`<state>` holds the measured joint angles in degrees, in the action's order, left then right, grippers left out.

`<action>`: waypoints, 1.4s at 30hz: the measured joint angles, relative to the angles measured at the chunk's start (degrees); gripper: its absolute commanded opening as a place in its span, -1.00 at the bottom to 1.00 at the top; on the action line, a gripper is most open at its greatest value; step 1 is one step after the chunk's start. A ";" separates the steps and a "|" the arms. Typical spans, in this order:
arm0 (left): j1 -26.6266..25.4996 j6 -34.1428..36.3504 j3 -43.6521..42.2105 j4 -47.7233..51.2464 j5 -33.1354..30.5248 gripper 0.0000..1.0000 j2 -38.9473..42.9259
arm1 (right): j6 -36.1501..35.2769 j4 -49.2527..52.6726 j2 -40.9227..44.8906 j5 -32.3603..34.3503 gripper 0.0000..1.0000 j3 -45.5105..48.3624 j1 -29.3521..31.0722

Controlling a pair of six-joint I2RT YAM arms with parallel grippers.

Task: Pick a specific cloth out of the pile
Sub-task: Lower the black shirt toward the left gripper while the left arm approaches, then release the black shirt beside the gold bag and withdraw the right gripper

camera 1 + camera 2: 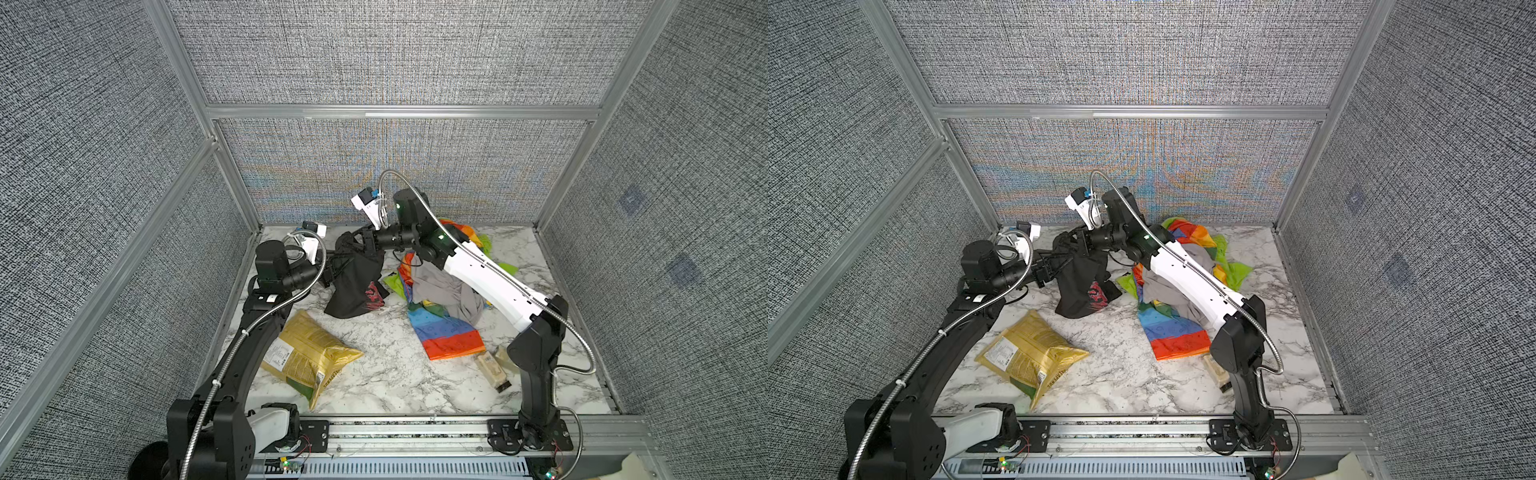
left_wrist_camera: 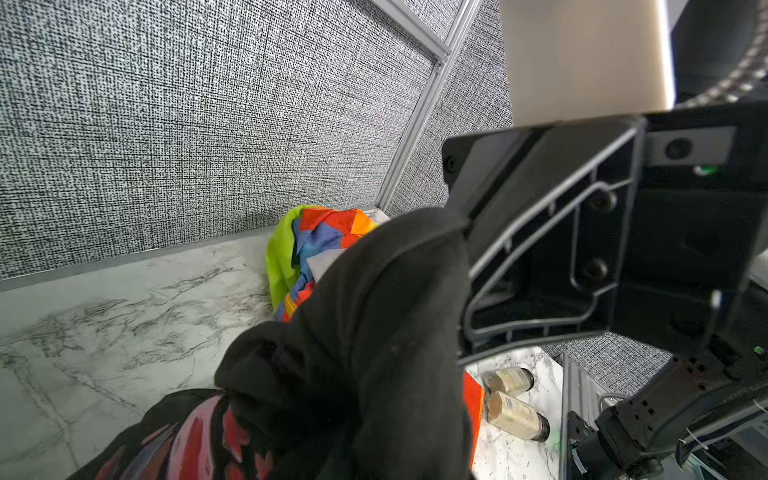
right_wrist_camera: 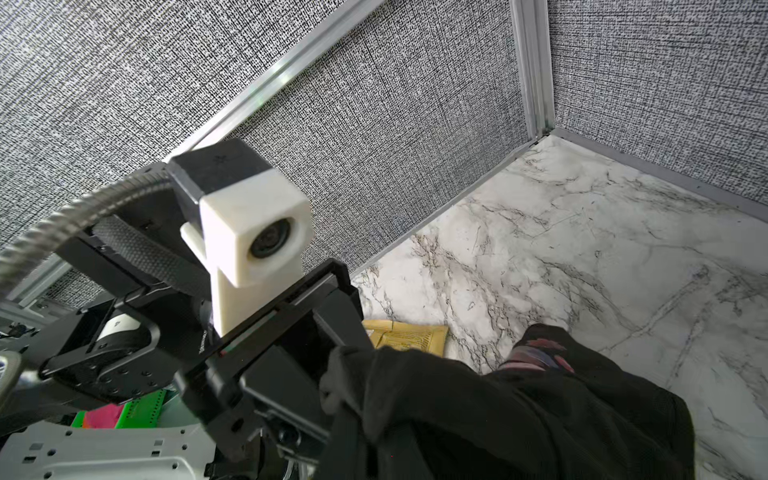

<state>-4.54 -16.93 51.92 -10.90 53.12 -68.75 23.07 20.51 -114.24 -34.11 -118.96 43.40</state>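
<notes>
Black cloth [image 1: 353,286] hangs from both grippers, left of the pile [image 1: 444,328].

The marble table [image 1: 395,374] carries everything; the pile, with grey, rainbow-striped and lime green pieces, lies at its right rear under the right arm; the cloth, red print facing forward, is raised at its top edge while its lower end rests on the table just beside the pile's green edge; a gold bag [image 1: 307,353] lies nearer the front left, apart from the cloth; two small bottles [image 1: 492,368] sit by the rainbow corner; the right gripper [image 1: 361,245] is pressed together on the cloth's top; the left gripper [image 1: 337,261] pinches the same bunched fabric from the left.
</notes>
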 measured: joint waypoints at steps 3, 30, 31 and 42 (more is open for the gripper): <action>-0.09 -0.31 0.00 0.02 -0.07 -1.00 -0.07 | -0.39 0.02 0.55 1.46 -0.53 1.14 0.00; 2.58 11.32 24.04 27.93 -43.76 -1.00 -2.14 | -7.50 3.56 45.90 34.16 0.91 45.94 -1.38; 2.99 11.58 25.81 28.46 -44.28 -1.00 -3.08 | -7.50 3.72 46.71 34.38 0.91 46.69 -1.38; 4.37 11.30 36.44 29.68 -43.17 -1.00 -8.20 | -6.08 1.77 56.78 32.04 0.97 56.35 -1.38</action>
<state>-0.16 -5.63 88.36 18.79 9.96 -76.95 16.99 22.28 -57.45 -2.07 -62.61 42.02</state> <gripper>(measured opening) 0.092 0.986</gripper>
